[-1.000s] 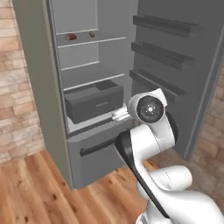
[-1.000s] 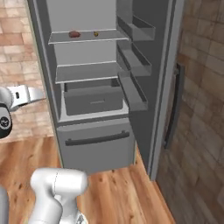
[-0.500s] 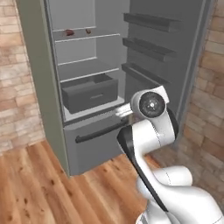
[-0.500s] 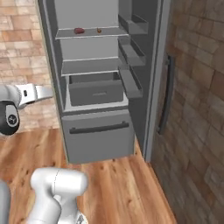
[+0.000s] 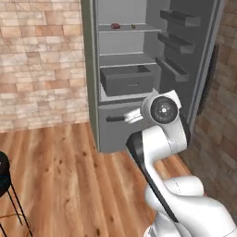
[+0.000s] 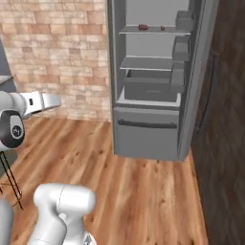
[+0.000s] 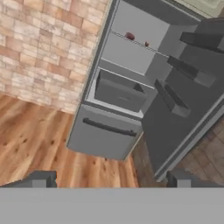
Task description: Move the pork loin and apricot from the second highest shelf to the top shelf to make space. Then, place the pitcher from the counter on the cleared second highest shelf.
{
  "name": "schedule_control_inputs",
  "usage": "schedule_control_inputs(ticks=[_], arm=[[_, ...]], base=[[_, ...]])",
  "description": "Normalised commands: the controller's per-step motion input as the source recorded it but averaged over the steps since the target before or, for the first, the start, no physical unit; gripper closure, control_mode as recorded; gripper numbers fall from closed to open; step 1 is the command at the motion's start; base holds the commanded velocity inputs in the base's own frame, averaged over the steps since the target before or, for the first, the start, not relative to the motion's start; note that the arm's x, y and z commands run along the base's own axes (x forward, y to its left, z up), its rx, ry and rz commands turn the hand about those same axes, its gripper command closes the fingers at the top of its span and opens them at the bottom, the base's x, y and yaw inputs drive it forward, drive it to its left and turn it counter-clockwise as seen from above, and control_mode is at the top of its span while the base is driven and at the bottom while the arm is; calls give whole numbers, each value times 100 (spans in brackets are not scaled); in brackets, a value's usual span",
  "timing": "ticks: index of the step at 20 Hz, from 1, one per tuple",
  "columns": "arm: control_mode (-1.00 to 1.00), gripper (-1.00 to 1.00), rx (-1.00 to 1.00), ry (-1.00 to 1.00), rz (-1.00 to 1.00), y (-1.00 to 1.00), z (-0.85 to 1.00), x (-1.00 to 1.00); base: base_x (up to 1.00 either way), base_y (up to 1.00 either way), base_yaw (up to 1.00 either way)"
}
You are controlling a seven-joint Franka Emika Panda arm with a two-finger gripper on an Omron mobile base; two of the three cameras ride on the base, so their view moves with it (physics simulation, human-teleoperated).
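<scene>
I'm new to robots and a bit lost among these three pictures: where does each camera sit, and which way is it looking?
Left base view: behind the arm, to its left, facing the open fridge; the arm rises at lower right.
Right base view: behind, to its right, facing the same fridge; the arm shows at lower left.
Hand view: on the hand, looking along the open gripper at the fridge, rolled askew.
All three share the pork loin and apricot on one shelf.

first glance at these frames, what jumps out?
The open fridge against the brick wall, its door swung wide to the right. On its upper visible shelf sit the reddish pork loin and, just right of it, the tiny apricot. The white arm's claw stands open, well short of the fridge.
</scene>
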Motion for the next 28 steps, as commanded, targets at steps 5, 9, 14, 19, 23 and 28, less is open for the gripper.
schedule_control_inputs(ticks=[5, 9, 14, 19, 23, 28], arm=[[100, -100, 0, 0, 0, 0, 0, 0], [100, -100, 0, 0, 0, 0, 0, 0], [100, -100, 0, 0, 0, 0, 0, 0], [100, -100, 0, 0, 0, 0, 0, 0], [100, -100, 0, 0, 0, 0, 0, 0], [100, -100, 0, 0, 0, 0, 0, 0]], base=[[-100, -53, 60], [-93, -18, 63], [-10, 0, 68], [0, 2, 69], [6, 16, 68], [28, 13, 64]])
